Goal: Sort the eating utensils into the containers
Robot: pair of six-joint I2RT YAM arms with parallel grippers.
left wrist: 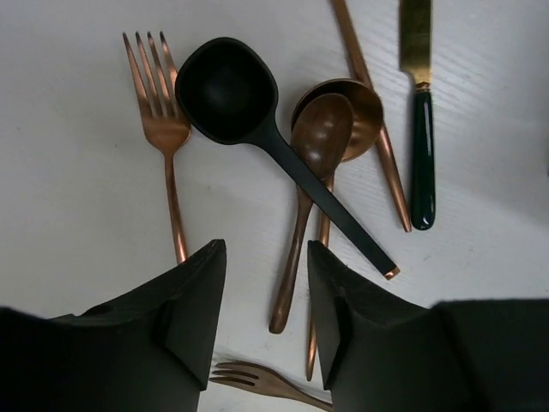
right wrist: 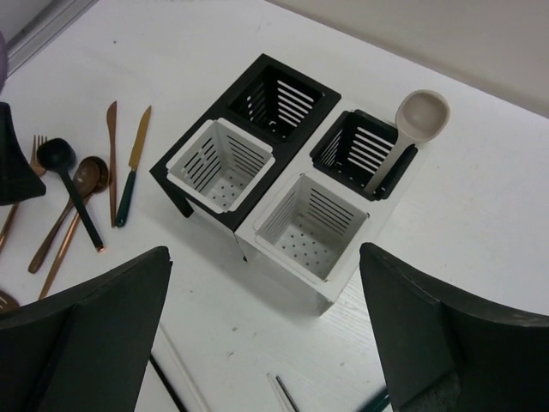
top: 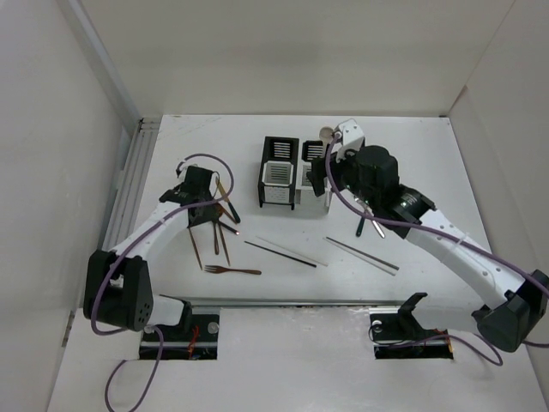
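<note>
White table [top: 214, 137], slotted caddies [right wrist: 300, 215]; copper fork [left wrist: 163, 129]

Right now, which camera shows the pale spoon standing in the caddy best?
The right wrist view: the pale spoon shows whole there, leaning in a black rear compartment with its bowl up. The top external view shows only its bowl, small and partly hidden. The left wrist view does not show it.
</note>
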